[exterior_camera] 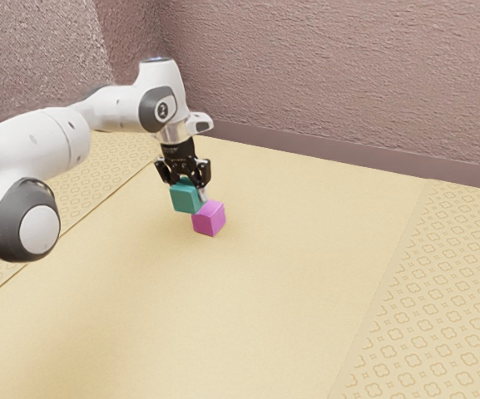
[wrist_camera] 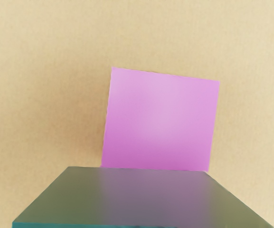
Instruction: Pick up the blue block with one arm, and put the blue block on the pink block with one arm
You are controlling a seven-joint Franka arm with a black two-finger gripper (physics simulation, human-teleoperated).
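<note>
My black gripper (exterior_camera: 185,180) is shut on the blue block (exterior_camera: 185,198), a teal-blue cube held just above the table. The pink block (exterior_camera: 210,218) rests on the tan table right beside it, toward the exterior view's right and slightly lower. In the wrist view the blue block (wrist_camera: 141,199) looms dark and blurred under my hand, and the pink block (wrist_camera: 161,118) lies just beyond it, its top face showing.
The tan table (exterior_camera: 289,283) spreads wide to the exterior view's right and front. Patterned mats (exterior_camera: 423,316) border it on both sides. A textured wall (exterior_camera: 348,66) rises behind.
</note>
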